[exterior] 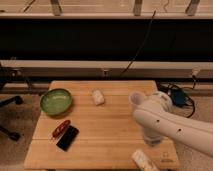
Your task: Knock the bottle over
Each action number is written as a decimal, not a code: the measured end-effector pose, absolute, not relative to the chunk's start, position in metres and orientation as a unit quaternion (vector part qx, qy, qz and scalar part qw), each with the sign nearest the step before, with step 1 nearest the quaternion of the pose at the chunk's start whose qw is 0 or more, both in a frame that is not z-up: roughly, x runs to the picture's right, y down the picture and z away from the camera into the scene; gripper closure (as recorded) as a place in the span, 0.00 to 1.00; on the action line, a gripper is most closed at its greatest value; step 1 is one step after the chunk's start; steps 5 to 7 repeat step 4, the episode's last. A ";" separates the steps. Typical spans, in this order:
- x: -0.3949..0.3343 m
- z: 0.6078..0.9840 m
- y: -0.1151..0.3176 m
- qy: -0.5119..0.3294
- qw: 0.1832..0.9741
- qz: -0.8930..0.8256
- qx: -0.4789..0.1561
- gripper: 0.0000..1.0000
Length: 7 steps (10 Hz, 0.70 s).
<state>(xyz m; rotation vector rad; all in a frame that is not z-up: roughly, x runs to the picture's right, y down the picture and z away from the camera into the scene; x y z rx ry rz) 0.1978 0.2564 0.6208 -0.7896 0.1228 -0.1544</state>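
Note:
The bottle (143, 160), pale and clear, lies tipped on its side at the front edge of the wooden table (105, 130), right of centre. My white arm reaches in from the right and bends down over the table's right part. My gripper (151, 140) is at the arm's lower end, just behind and above the lying bottle. The arm hides most of the gripper.
A green bowl (56, 100) stands at the table's back left. A small white object (97, 96) lies at the back centre. A red object (61, 128) and a flat black object (67, 138) lie at the front left. Cables and a black wall stand behind the table.

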 end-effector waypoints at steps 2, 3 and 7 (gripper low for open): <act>0.195 0.620 0.259 0.057 0.920 -0.076 -0.381 0.92; 0.196 0.627 0.254 0.055 0.920 -0.072 -0.381 0.80; 0.196 0.633 0.248 0.055 0.920 -0.071 -0.380 0.72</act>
